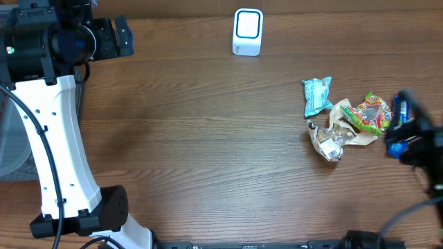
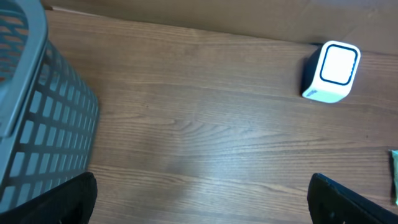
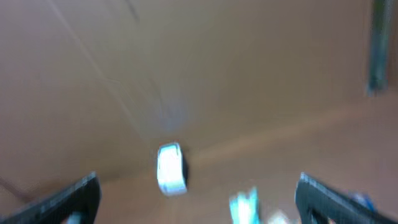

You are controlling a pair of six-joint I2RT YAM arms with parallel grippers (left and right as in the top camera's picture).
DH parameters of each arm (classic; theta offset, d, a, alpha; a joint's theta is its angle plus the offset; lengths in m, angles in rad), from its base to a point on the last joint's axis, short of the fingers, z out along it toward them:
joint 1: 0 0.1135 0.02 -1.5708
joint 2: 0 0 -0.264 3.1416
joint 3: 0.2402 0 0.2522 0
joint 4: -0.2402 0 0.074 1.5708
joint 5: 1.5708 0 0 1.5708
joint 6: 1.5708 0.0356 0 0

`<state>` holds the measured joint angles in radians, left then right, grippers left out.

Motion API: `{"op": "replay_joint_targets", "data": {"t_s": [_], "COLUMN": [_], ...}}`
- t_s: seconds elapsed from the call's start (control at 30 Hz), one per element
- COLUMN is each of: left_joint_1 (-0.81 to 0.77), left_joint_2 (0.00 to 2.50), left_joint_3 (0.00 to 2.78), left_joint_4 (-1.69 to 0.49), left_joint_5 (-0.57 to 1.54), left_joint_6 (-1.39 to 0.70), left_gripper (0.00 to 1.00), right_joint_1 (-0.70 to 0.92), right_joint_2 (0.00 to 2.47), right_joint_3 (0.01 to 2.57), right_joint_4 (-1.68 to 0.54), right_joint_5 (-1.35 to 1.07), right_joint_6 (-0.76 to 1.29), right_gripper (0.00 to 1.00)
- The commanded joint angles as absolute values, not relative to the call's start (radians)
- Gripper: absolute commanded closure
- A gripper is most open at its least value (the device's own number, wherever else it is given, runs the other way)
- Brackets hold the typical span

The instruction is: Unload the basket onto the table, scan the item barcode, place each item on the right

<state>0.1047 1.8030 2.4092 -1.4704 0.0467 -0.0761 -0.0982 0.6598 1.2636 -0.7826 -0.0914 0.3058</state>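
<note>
The white barcode scanner [image 1: 248,31] stands at the back middle of the table, also seen in the left wrist view as the scanner [image 2: 333,71] and blurred as the scanner [image 3: 170,168]. The items lie at the right: a teal packet [image 1: 317,95], a green and red packet [image 1: 370,114] and a crumpled silver wrapper [image 1: 331,140]. My right gripper [image 1: 396,126] hovers just right of them, blurred, open and holding nothing. The teal packet [image 3: 244,205] shows low between its fingers. My left gripper [image 1: 127,36] is at the back left, open and empty, its fingers [image 2: 74,202] wide over bare wood.
A grey slatted basket [image 2: 37,106] stands at the table's left edge beside the left arm. The white left arm link [image 1: 59,152] runs down the left side. The back edge of the table lies just behind the scanner.
</note>
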Motion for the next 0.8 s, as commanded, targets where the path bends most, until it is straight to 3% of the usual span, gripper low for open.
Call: {"op": "replay_joint_targets", "data": {"t_s": [0.0, 0.13, 0.3, 0.77], "left_joint_1": [0.104, 0.104, 0.104, 0.104], "left_joint_2": [1.811, 1.811, 1.811, 1.811], "left_joint_3": [2.412, 2.412, 2.412, 2.412], "left_joint_4": [-1.469, -1.469, -1.469, -1.469], "left_joint_5": [0.044, 0.044, 0.044, 0.044], "left_joint_6": [-0.086, -0.086, -0.086, -0.086], "left_gripper": [0.00, 0.00, 0.00, 0.00], "right_joint_1": [-0.091, -0.028, 0.048, 0.062], "right_joint_2": [0.465, 0.273, 0.147, 0.002], "right_joint_3": [0.850, 0.414, 0.154, 0.008], "right_joint_4": [-0.492, -0.172, -0.053, -0.083], "right_joint_5": [-0.121, -0.057, -0.001, -0.001], "right_joint_6": [0.299, 0.299, 0.299, 0.340], "right_gripper": [0.00, 0.00, 0.00, 0.00]}}
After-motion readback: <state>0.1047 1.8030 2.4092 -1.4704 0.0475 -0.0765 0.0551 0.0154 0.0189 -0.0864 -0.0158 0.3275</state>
